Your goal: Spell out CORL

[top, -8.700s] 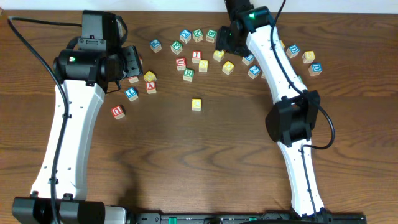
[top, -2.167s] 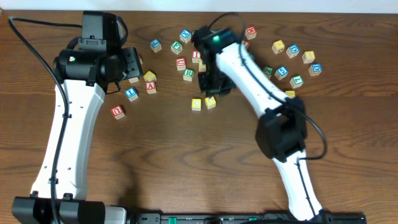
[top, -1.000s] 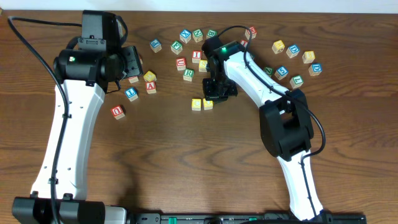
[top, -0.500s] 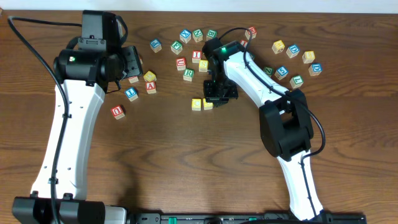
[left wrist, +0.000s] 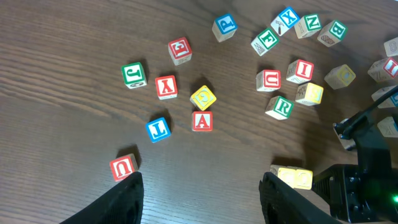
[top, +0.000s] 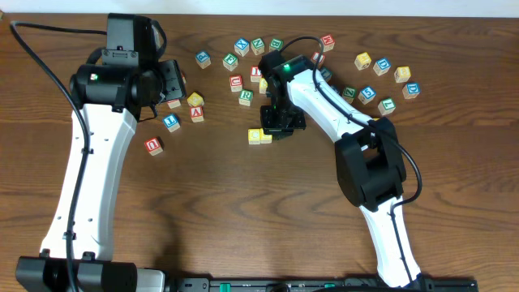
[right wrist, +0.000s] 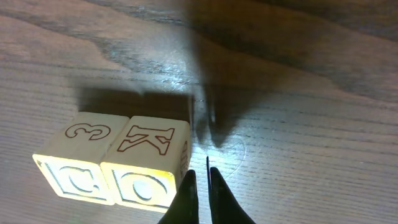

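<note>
Yellow pair: C block (right wrist: pixel 74 158) and O block (right wrist: pixel 146 165) are sitting side by side, touching, on the desk (right wrist: pixel 298 124).
Right gripper (right wrist: pixel 200 183): is hanging pinched together and empty, just beside the O block's corner.
Risk: any sideways drift here is likely knocking the O block and skewing the row.
Left gripper (left wrist: pixel 202 186): is hovering spread wide, holding nothing.
R block (top: pixel 246 96): is lying apart from the pair, hemmed in by other blocks (top: pixel 236 82), so a sloppy reach is probably scattering them.

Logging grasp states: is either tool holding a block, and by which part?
Nothing is held. The right tool is shut, empty, beside the K block; the left tool is open and empty.
</note>
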